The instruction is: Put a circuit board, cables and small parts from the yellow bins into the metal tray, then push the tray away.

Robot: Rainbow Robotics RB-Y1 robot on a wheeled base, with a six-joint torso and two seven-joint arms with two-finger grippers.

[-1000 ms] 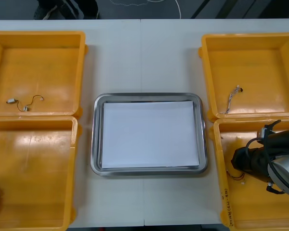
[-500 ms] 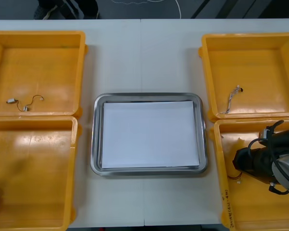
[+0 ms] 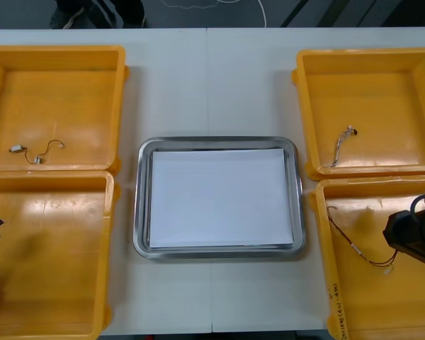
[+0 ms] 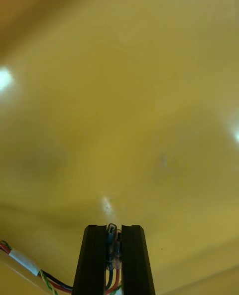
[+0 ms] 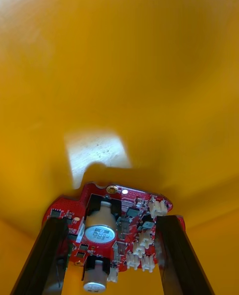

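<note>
My right end effector (image 4: 113, 227), clamped on the red and yellow cable (image 4: 113, 247), has pulled back across the near right yellow bin (image 3: 361, 304), and my left end effector (image 5: 112, 220), fingers wide, has come over the circuit board (image 5: 134, 210) in the near left bin (image 3: 57, 283), so I judge the first loads for the unfilled metal tray (image 3: 216, 142) are nearly in hand.

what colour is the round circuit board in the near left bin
Red; the round circuit board shows best in the left wrist view.
</note>
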